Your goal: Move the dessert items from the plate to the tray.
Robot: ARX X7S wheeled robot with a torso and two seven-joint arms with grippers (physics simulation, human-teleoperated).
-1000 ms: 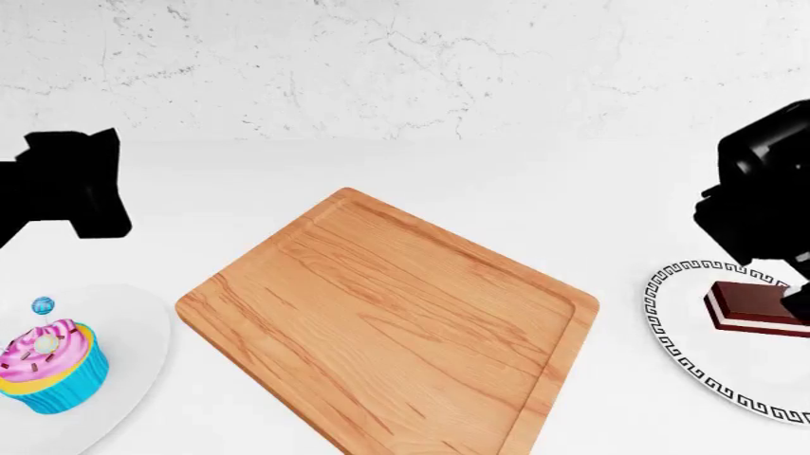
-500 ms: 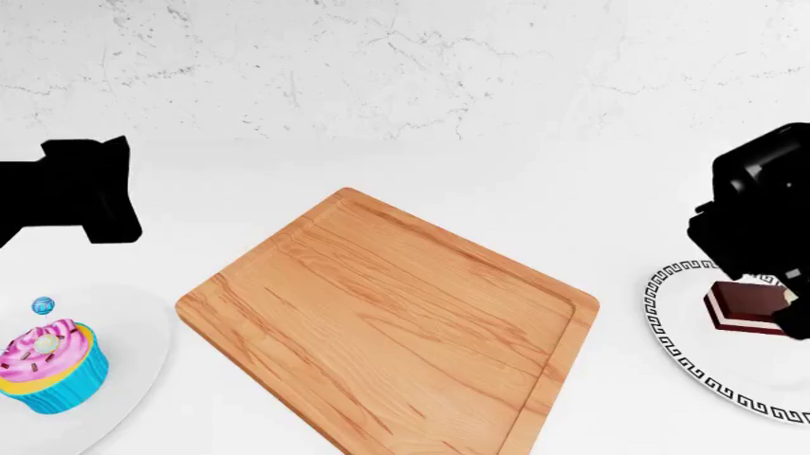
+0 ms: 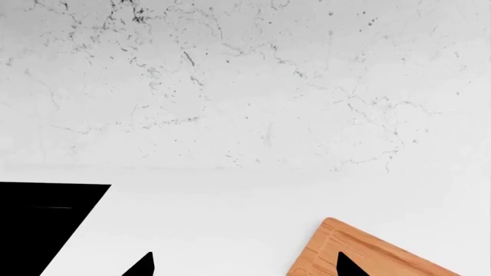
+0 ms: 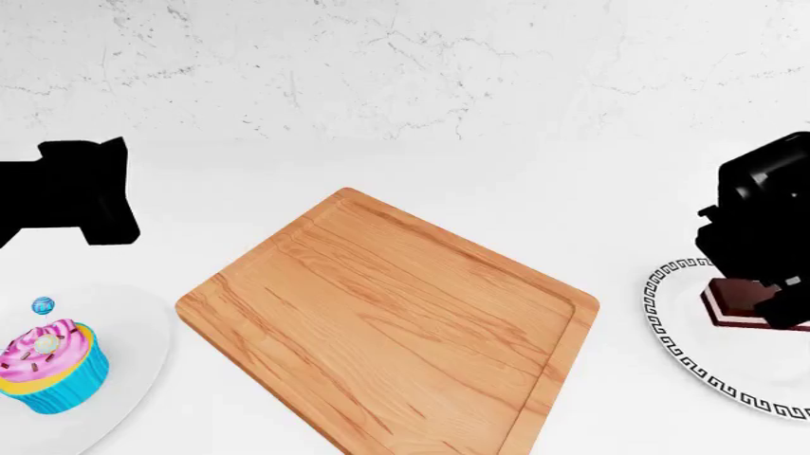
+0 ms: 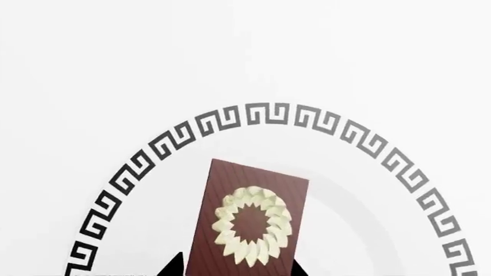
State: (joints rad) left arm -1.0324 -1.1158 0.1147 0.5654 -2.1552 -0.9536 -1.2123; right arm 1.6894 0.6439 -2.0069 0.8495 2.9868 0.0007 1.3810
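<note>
White bench is filling the frame, smooth and matte, w/ a grey-veined white marble wall standing at its far edge. The tray is sitting mid-bench, turned corner-on to the robot, wood grain running diagonally, nothing on it.

Left side: the cupcake is standing upright on a plain white plate, a small blue ball lying just beside it on that plate. The left hand is hanging beyond the plate, apart from the cupcake. In the left wrist view two dark fingertips are poking in w/ a wide gap between them, nothing in it, so it's spread wide; a tray corner is showing past them.

Right side: the right hand is hovering right over the cake slice, covering much of it in the head view. The slice is lying on a white plate w/ a black key-pattern rim. The right wrist view is looking straight down on the slice, cream swirl centred on the brown top, and two dark fingertips are flanking its near end. Can't tell whether they're touching it or whether the hand is closed on it.
</note>
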